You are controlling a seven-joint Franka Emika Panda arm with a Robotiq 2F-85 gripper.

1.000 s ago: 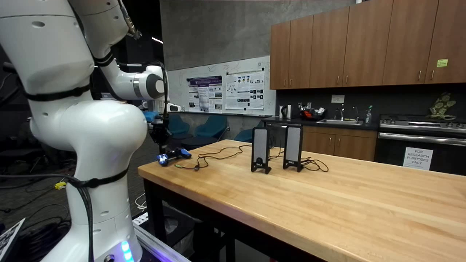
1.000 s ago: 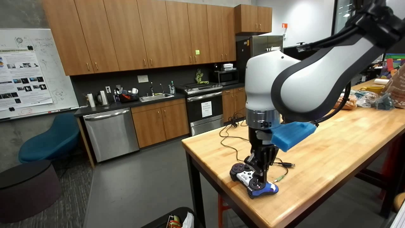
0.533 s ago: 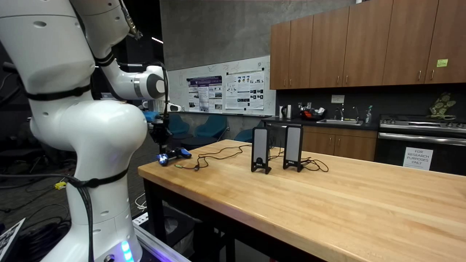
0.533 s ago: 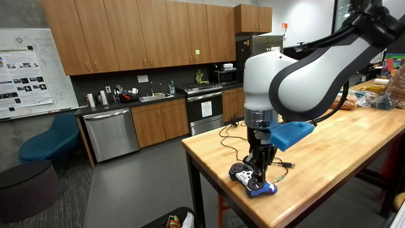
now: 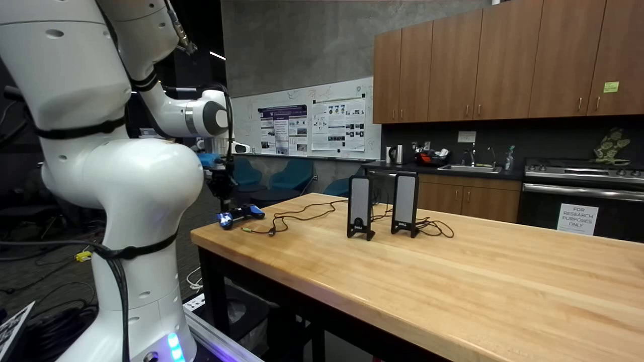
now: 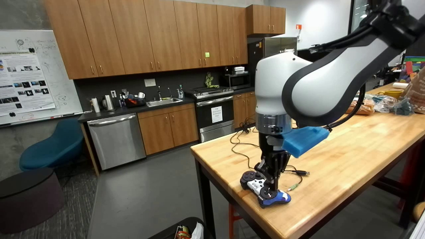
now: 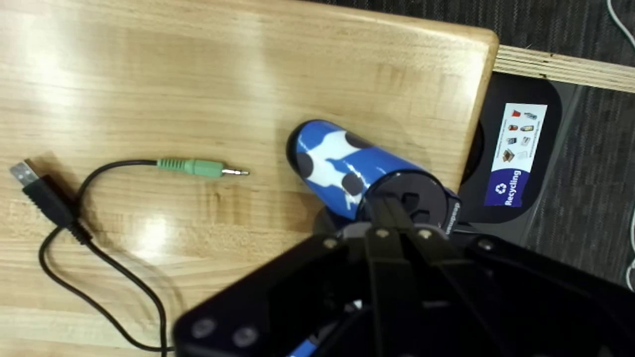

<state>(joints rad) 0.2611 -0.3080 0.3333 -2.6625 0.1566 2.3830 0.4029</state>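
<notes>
From left to right in the wrist view, we see a USB plug [image 7: 49, 201] at the left edge, a green audio plug [image 7: 191, 167] left of centre, and a blue game controller [image 7: 369, 171] on the surface [image 7: 173, 99] right of centre. Over its round button pad [image 7: 429, 192] the jaws stand together, with nothing seen between them. We judge the controller light, stiff and smooth-shelled, best taken across one rounded handle [image 7: 330, 156].

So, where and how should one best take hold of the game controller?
Probably by its blue-and-white handle, from straight above: open the pincer, which is shut, and close it across the handle's width. The game controller lies face up on the table, and this handle sticks out, rounded and narrow.
</notes>
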